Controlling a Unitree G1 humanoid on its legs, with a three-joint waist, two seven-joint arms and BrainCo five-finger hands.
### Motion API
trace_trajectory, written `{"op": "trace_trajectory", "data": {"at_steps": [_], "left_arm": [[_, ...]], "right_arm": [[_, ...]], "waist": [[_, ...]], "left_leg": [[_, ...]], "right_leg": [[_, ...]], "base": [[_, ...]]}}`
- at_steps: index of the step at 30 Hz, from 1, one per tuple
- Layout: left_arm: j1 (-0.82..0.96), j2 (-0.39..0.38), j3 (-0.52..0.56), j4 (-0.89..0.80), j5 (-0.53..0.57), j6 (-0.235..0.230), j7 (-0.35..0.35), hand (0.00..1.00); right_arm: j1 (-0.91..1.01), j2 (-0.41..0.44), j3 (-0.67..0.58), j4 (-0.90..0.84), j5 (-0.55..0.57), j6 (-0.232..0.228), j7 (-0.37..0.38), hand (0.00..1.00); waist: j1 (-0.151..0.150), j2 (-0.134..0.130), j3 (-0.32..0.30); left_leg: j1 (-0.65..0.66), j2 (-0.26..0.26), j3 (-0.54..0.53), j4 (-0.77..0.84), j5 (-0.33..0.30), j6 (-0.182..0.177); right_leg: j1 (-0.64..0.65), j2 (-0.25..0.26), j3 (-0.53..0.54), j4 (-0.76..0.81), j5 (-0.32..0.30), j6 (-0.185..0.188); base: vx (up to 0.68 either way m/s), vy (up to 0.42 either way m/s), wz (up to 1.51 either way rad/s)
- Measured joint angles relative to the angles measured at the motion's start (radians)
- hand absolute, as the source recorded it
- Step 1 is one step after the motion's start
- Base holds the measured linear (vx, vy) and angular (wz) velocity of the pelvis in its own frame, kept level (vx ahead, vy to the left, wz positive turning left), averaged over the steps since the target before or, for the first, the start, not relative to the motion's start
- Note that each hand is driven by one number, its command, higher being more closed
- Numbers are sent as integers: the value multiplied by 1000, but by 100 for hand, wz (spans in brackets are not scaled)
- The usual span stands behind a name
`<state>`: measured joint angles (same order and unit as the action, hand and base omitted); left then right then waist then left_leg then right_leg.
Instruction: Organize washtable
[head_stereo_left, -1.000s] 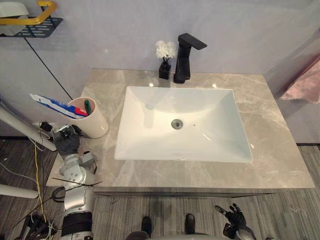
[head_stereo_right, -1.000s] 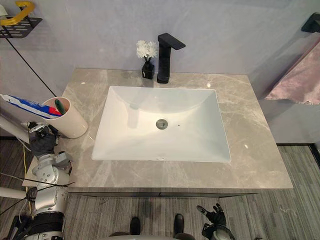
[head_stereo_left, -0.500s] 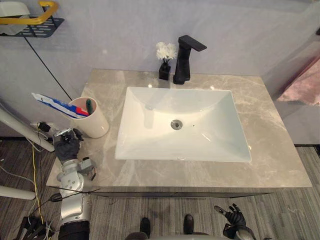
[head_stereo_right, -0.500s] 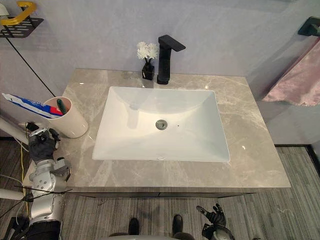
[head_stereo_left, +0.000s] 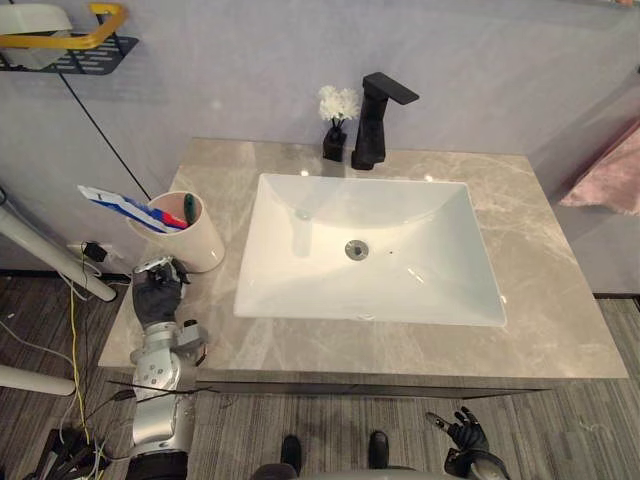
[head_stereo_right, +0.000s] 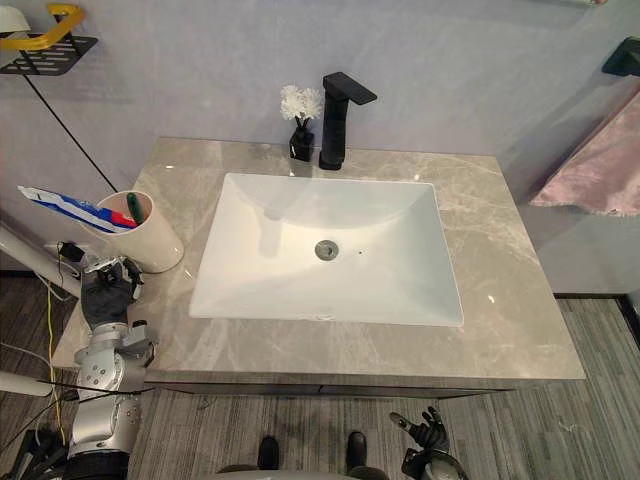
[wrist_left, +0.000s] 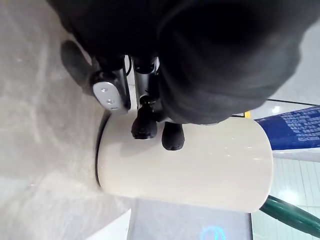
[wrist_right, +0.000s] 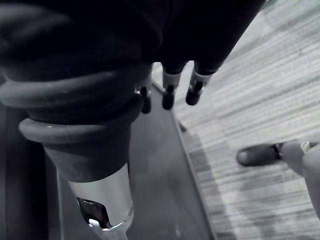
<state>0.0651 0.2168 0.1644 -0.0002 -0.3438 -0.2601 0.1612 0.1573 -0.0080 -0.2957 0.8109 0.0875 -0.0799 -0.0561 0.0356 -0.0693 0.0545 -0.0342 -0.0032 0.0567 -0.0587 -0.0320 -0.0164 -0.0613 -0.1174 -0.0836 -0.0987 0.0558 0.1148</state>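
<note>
The cream cup (head_stereo_left: 192, 232) stands upright at the left end of the marble desk (head_stereo_left: 560, 300), beside the white sink (head_stereo_left: 430, 230) — a blue-and-white toothpaste tube (head_stereo_left: 115, 205) and a green toothbrush handle (wrist_left: 287, 215) poke out of it. The left hand (head_stereo_left: 158, 292) sits just in front of the cup, its fingers (wrist_left: 172, 137) curled nearly shut, gripping nothing; whether the tips touch it, I can't tell. The right hand (head_stereo_left: 462, 432) hangs low over the floor — fingers spread wide.

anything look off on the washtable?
Only the toothpaste tube: it juts sideways out of the cup at the counter's left side, far past the rim, rather than standing in it. Nothing looks spilled, tipped or damaged.
</note>
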Motion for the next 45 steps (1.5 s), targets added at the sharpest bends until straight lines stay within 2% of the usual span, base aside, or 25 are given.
{"op": "trace_trajectory", "data": {"at_steps": [2, 17, 25, 33, 45], "left_arm": [[-1, 1, -31, -5, 1, 0, -12, 100], [-49, 23, -114, -8, 2, 8, -29, 100], [-51, 33, -111, -7, 4, 9, -29, 100], [-97, 47, -74, 50, 14, 10, -29, 100], [-213, 188, -34, 183, 42, 17, -29, 100]], "right_arm": [[-2, 0, 0, 0, -1, 0, 5, 0], [-7, -3, 22, 1, -3, 0, 13, 0], [-8, -3, 21, 1, -3, 0, 14, 0], [-13, -9, 21, 1, -11, 0, 15, 0], [-14, -41, 18, 1, -10, 0, 18, 0]], "waist": [[8, 0, 0], [1, -2, 1], [-1, -1, 1], [-20, 0, 2], [-24, 3, 28]], "left_leg": [[0, 0, -1, -1, 0, 0], [-7, -1, 9, -9, 2, 2], [-13, -1, 25, -9, 2, 2], [-13, -2, 27, -6, 2, 2], [-27, 1, 36, -2, 1, 2]], "right_leg": [[0, 0, -1, 0, 0, 0], [-16, 0, 6, 0, 0, 0], [-32, 0, 26, 0, 6, 4], [-32, 0, 28, -1, 8, 4], [-48, 3, 37, 0, 13, 3]], "base": [[-18, -10, 1], [0, 0, 0], [-14, -6, -6], [-8, -5, 0], [-4, -2, -1]]}}
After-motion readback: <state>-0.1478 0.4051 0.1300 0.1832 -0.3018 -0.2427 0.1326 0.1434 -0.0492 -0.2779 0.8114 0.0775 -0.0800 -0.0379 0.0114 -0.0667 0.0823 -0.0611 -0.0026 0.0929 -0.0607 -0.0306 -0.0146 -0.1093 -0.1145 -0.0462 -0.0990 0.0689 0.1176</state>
